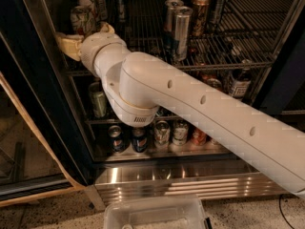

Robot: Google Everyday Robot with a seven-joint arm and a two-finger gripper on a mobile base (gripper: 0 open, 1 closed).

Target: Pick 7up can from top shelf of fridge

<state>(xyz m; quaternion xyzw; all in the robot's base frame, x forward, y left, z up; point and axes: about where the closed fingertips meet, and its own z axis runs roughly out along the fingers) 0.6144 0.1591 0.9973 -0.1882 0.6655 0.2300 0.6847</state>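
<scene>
The 7up can (81,18), whitish with green and red markings, stands at the left front of the top shelf (238,56), a wire rack in the fridge (190,180). A second similar can stands just behind it. My gripper (83,36), cream-coloured, is at the foot of the 7up can, reaching in from the right at rack height. The lower part of the can is hidden behind the gripper. The thick white arm (190,104) crosses the fridge opening and hides much of the middle shelf.
Slim silver-blue cans (182,32) and brown cans stand mid-shelf to the right. A small green can (98,101) sits on the middle shelf and dark cans (116,138) on the bottom one. The dark door frame (43,80) is close on the left. A clear plastic bin (152,213) lies on the floor.
</scene>
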